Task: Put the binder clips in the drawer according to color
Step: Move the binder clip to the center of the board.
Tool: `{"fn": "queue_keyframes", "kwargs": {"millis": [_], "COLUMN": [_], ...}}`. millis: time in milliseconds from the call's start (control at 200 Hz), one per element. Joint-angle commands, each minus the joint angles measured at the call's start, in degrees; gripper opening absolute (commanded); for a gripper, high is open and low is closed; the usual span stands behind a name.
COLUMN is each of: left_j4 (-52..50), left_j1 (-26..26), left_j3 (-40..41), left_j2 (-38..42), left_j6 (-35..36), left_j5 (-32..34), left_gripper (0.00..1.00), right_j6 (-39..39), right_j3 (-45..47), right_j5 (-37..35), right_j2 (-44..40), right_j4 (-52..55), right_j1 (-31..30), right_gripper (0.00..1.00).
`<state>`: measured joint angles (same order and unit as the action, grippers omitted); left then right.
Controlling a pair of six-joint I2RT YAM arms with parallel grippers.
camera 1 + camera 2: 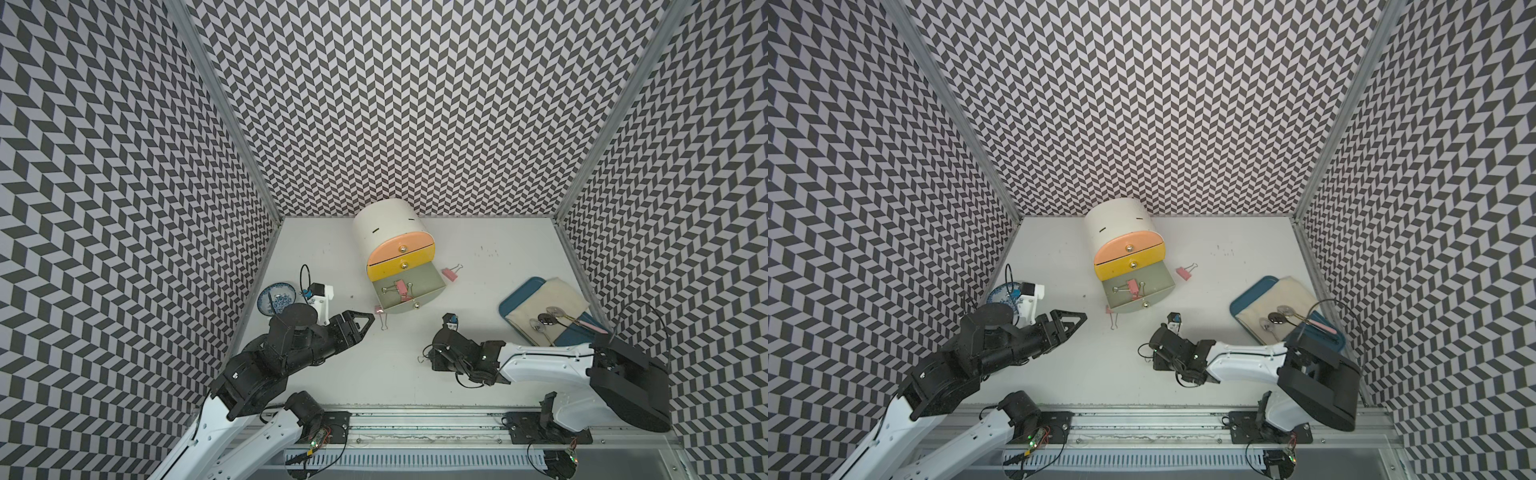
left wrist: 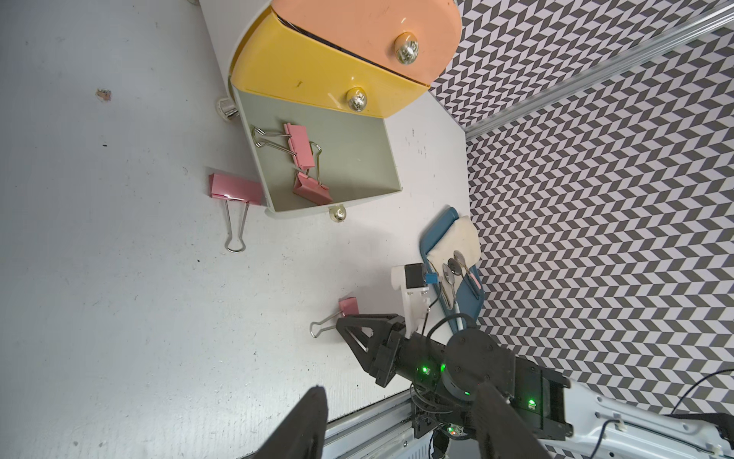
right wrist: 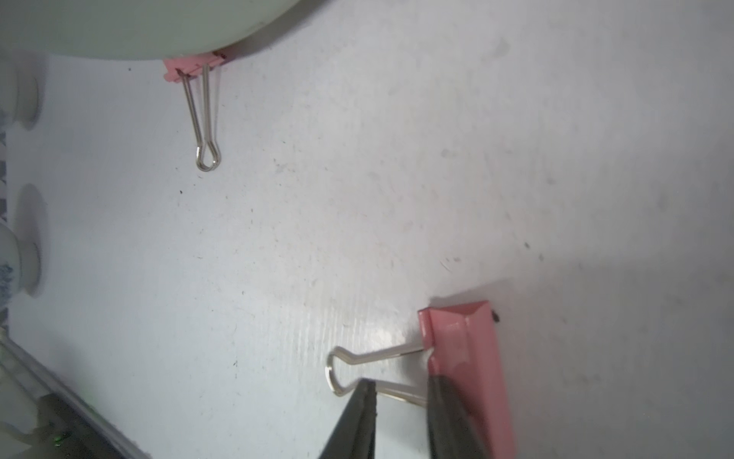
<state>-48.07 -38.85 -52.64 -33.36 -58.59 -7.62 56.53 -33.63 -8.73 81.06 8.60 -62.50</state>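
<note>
**Pink clips: two in the drawer, three on the table**

The drawer unit (image 1: 390,226) stands far centre, against the back wall. Peach drawer (image 1: 395,247) and yellow drawer (image 1: 399,266) are shut. The grey bottom drawer (image 1: 430,282) stands open toward me.

In its left half lie a flat pink clip (image 2: 300,145) and a tilted pink clip (image 2: 311,188), touching each other.

The corner clip (image 2: 236,190) sits on the table (image 1: 332,374) against the drawer's near-left corner. Its body is partly under the curved front lip and its handle points near.

The stray clip (image 1: 448,274) lies just right of the drawer's right wall, apart from it.

The near clip (image 3: 468,357) lies flat at near centre, under my right gripper (image 3: 401,381). My jaws there are a narrow gap apart and straddle one wire leg of the handle. One finger overlaps the edge of the pink body. I cannot tell whether the pads touch it; nothing is lifted.

My left gripper (image 1: 369,318) is just left of the corner clip, tips pointing at it. Its jaws are spread wide with nothing between them.

Room to move:
- Open table runs between my two grippers and down to the near rail.
- A bare strip lies between the stray clip and the right wall.
- The blue tray (image 1: 513,300), with cloth (image 1: 552,297) and spoons (image 1: 553,311), hugs the right wall close to my right arm.
- The patterned dish (image 1: 268,299) sits at the left wall beside my left arm.
</note>
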Motion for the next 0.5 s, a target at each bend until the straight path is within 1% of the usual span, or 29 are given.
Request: {"fn": "queue_keyframes", "kwargs": {"millis": [0,160,310,416,496], "left_j4": [3.1,5.0,7.2,9.2,11.1], "left_j1": [0.4,0.4,0.4,0.4,0.4], "left_j3": [0.7,1.4,2.4,4.0,6.4], "left_j2": [-0.3,-1.1,-1.6,-1.9,-2.1], "left_j6": [0.3,0.3,0.0,-0.5,-0.7], "left_j5": [-1.0,-1.4,-2.0,-3.6,-6.1], "left_gripper": [0.63,0.63,0.63,0.63,0.63], "right_j6": [-1.7,-5.2,-7.1,-8.9,-10.6], "right_j3": [-0.1,-5.1,-7.4,-6.4,-5.4], "right_j5": [-0.8,-4.0,-8.3,-6.7,-3.7], "right_j2": [-5.3,-11.0,-11.7,-10.7,-9.3], "right_j4": [2.5,9.2,15.4,17.1,17.4], "right_j1": [-0.6,-0.7,0.0,2.0,3.8], "right_gripper": [0.37,0.47,0.53,0.57,0.59]}}
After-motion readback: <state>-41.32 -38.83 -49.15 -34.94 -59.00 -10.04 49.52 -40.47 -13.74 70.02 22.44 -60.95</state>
